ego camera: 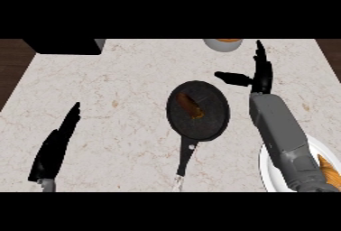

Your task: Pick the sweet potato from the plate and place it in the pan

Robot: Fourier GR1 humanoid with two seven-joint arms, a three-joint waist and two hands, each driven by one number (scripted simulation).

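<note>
Head view: looking steeply down on a pale marbled counter.

1. Pan. A black pan lies at the middle of the counter. Its handle points toward the near edge.
2. Sweet potato. The sweet potato, a brown-orange piece, lies inside the pan on the left half of its base, slanting from far-left to near-right. No hand touches it.
3. Right hand. The right hand is beyond the pan, to its far right, and apart from it. Its fingers are straight, held together and pointing to the far edge. The thumb is spread out to the left. The hand holds nothing. Its grey forearm runs back toward the near right, crossing over the plate.
4. Plate. A white plate sits at the near right, well right of the pan handle, partly covered by the forearm. An orange-brown item lies on it at the right edge of the view; what it is cannot be told.
5. Left hand. The left hand rests at the near left, well apart from the pan, fingers straight and together, holding nothing.
6. Other items. A pale container with orange contents stands at the far edge. A dark box occupies the far left corner.
</note>
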